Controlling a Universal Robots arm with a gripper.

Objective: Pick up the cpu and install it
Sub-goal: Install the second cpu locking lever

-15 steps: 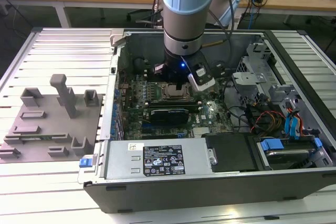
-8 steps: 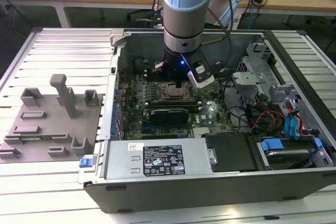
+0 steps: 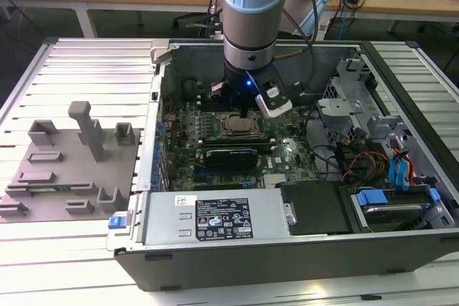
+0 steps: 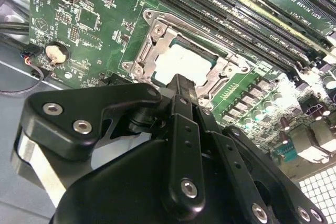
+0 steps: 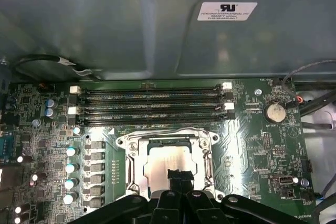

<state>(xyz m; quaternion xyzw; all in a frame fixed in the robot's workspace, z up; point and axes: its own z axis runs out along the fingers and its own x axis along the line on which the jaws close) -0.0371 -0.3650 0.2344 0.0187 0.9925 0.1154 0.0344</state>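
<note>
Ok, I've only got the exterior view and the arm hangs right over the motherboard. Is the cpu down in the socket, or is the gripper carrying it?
Observer: In the first wrist view the cpu lies flat inside the metal socket frame, with its silver top showing.
Operator: Where's the gripper relative to it?
Observer: In the second wrist view the gripper has its tip over the cpu's edge nearest that camera. I cannot tell whether it touches.
Operator: Anything in the memory slots beside the socket?
Observer: In the first wrist view the memory slots look empty.
</note>
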